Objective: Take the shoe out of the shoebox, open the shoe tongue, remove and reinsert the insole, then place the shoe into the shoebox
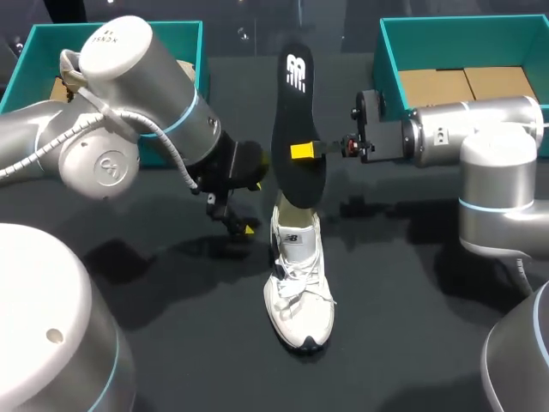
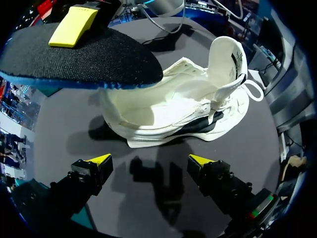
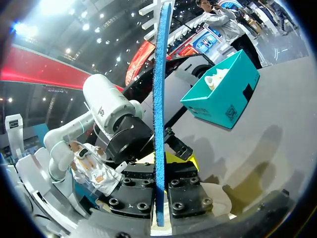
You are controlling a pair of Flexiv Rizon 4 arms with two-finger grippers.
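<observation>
Item 1: insole [image 1: 296, 129], black fabric top, blue foam underside. Held upright at upper centre of frame, its lower end just above the shoe's mouth. Clamped at mid-length by the right end effector [image 1: 302, 152], one finger on each face. Judged light, thin and bendy; a mid-length hold probably lets the ends flop, so a grip nearer the entering end may steer better.

Item 2: shoe [image 1: 298, 283], white, laced, standing on the table [image 1: 171, 343] at lower centre, outside both teal shoeboxes [image 1: 34, 51] in the upper corners. Tongue [image 2: 227, 59] stood lifted. Judged light with a soft upper; the firmer heel collar looks the best hold.

Item 3: left end effector [image 1: 236, 221], fingers spread and empty, low over the table just left of the shoe
</observation>
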